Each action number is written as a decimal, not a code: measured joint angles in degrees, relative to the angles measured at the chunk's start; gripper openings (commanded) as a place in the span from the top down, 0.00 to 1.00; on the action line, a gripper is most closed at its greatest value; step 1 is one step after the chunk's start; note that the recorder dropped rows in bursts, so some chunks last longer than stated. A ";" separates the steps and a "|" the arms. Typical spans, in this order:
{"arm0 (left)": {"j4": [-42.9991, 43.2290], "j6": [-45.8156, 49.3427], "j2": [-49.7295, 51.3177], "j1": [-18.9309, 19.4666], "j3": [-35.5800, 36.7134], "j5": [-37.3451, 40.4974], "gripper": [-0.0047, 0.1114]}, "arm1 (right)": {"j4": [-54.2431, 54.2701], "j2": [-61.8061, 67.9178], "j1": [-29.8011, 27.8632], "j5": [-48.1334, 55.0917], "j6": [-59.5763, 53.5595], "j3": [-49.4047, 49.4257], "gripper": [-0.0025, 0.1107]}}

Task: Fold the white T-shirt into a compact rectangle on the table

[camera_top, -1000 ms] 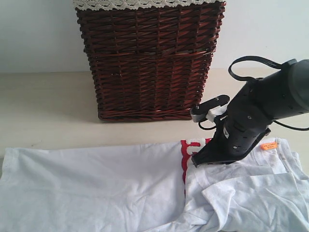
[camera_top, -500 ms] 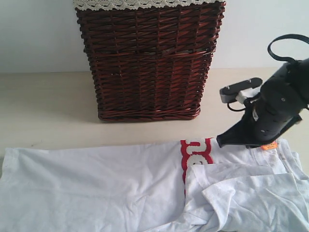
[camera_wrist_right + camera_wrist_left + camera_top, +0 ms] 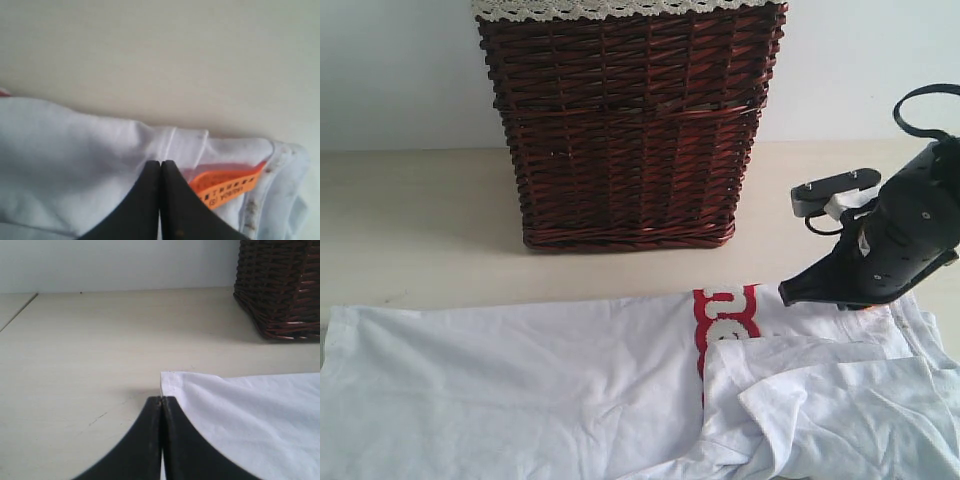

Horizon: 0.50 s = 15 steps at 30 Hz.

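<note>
The white T-shirt [image 3: 520,380] is lying sideways along the counter [image 3: 410,220]. The right fingers [image 3: 172,195], clenched and empty, are hovering over its tagged end. The left fingers [image 3: 145,440], likewise clenched, are held well above the table near the opposite corner.

you're seeing soft, even light; the basket [image 3: 630,130] is casting a faint shadow leftward onto the table [image 3: 410,250].

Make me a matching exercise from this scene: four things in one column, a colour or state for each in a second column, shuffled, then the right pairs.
Column one:
1 wicker basket
2 white T-shirt
3 shirt tag
4 right gripper

Column two:
A shut
B orange
C dark brown with a lace-trimmed top
D wrinkled, lying on the table, partly folded over

Pairs: 1-C, 2-D, 3-B, 4-A
</note>
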 measured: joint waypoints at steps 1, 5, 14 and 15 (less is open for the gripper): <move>0.00 0.00 0.00 0.00 0.00 0.00 0.96 | -0.69 -0.75 0.00 -0.20 0.00 -0.08 0.98; 0.00 0.00 0.00 0.00 0.00 0.00 0.96 | -4.37 -1.14 -1.66 -0.17 3.87 -0.08 0.98; 0.00 0.00 0.00 0.00 0.00 0.00 0.96 | -5.87 3.16 -5.43 3.82 6.75 -0.08 0.98; 0.00 0.00 0.00 0.00 0.00 0.00 0.96 | -5.87 3.16 -5.43 3.82 6.75 -0.08 0.98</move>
